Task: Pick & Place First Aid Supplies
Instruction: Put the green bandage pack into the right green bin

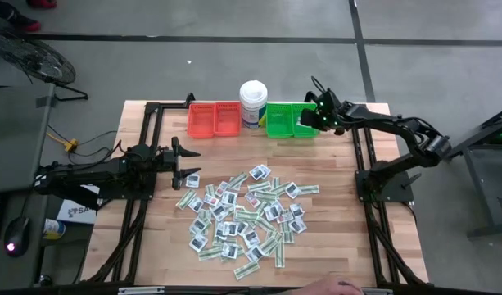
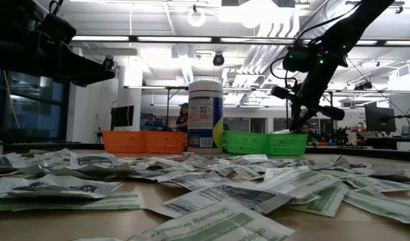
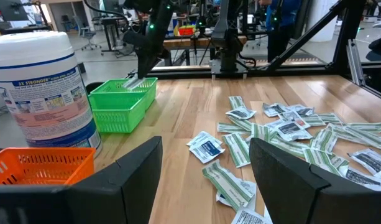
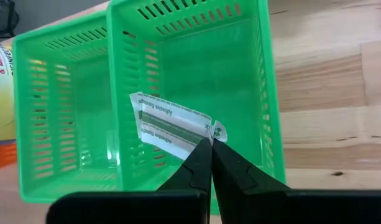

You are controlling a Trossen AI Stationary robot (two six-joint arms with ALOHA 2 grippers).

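The first aid supplies lie in a loose pile of white squares and green-and-white strips on the wooden table's middle. My right gripper hangs over the green bin at the far side, above its right-hand compartment, shut on one green-and-white strip packet. The left wrist view shows the same gripper at the bin's rim. My left gripper waits open and level at the table's left, left of the pile, with nothing between its fingers. My right gripper pinches the strip packet by one short end between its two fingertips, only at their free ends. The fingers slant down from the table's right. The packet sticks out past the fingertips over the compartment; I cannot tell whether it touches the bin's floor.
A tall white tub stands between the green bin and a red bin along the far edge. Black frame rails run along the table's left and right sides. A person's hand shows at the near edge.
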